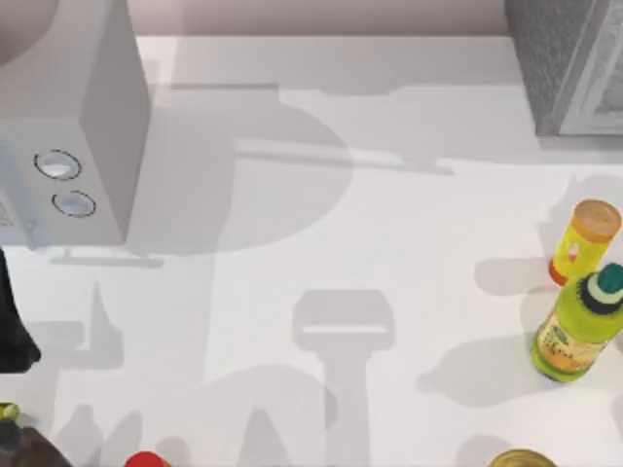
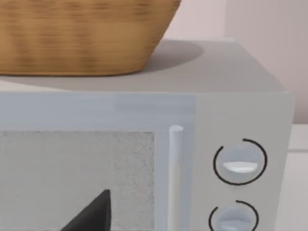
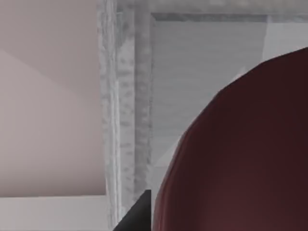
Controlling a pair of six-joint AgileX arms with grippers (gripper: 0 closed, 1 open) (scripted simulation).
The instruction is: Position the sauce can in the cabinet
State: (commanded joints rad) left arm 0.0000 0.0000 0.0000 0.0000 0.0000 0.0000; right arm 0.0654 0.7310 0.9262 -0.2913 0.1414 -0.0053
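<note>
Left arm [image 1: 14, 331] is parked at the left edge of the tabletop [image 1: 389, 253], just beside the pale box [image 1: 92, 126] with two round buttons. In its wrist view the left gripper [image 2: 91, 211] is a dark tip in front of that box, which has a basket [image 2: 82, 33] on top. How open it is cannot be told.

Further right stand a yellow bottle [image 1: 582, 241] and a green bottle [image 1: 576, 333], close together. The cabinet [image 1: 560, 63] sits at the far right corner.

In the right wrist view the sauce can [image 3: 240, 154] is a maroon top very close to the camera, right in front of the cabinet's framed panel. The right gripper [image 3: 137, 216] shows as a dark tip beside the can. Its grip cannot be told, but it is probably carrying the can.

Progress: pickup and carry look done. The can is at the cabinet but not inside yet, so placing and release are left. Whether the door is open is unclear.
</note>
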